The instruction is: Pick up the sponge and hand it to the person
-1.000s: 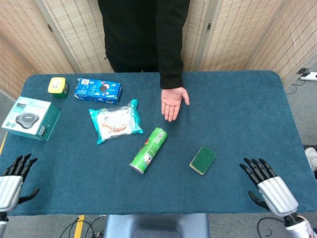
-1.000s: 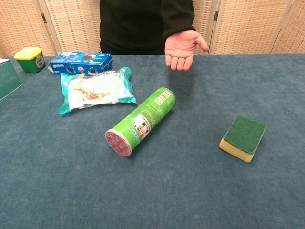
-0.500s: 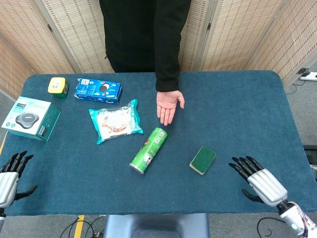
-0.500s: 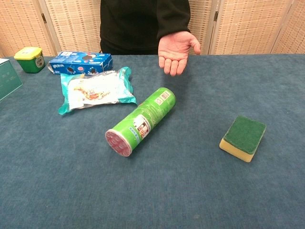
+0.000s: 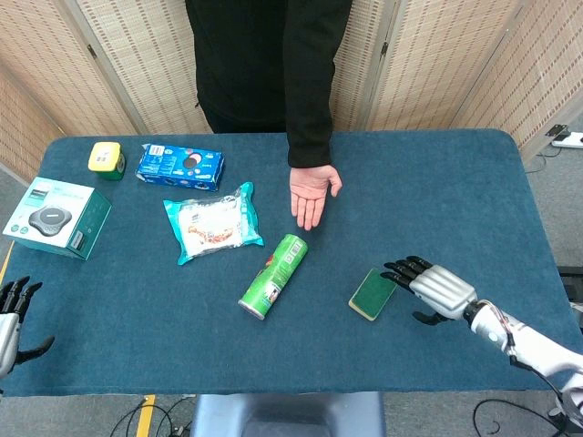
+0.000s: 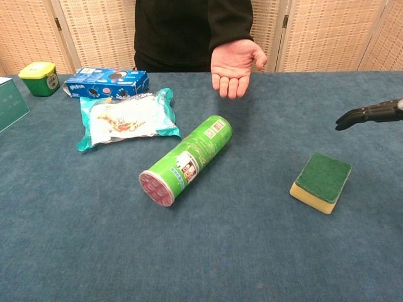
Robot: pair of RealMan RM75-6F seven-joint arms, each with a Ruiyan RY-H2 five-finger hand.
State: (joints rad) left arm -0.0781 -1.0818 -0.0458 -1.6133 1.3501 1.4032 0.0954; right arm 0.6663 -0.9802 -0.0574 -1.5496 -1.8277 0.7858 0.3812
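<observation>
The sponge (image 5: 373, 293) (image 6: 322, 181) is yellow with a green scouring top and lies flat on the blue tablecloth, right of centre. My right hand (image 5: 434, 287) hovers just right of it, fingers extended and apart, empty; in the chest view only its dark fingertips (image 6: 368, 114) enter from the right edge, above the sponge. My left hand (image 5: 11, 316) sits at the table's near left corner, fingers spread, holding nothing. The person's open palm (image 5: 311, 191) (image 6: 233, 65) is held out over the table's far middle.
A green chip can (image 5: 272, 276) lies on its side left of the sponge. A snack bag (image 5: 212, 223), a blue cookie pack (image 5: 180, 166), a yellow-green tub (image 5: 107, 158) and a teal box (image 5: 56, 217) occupy the left half.
My right hand has moved forward and left from the near right corner to beside the sponge. My left hand has drawn back toward the table edge. The person's palm shifted slightly left.
</observation>
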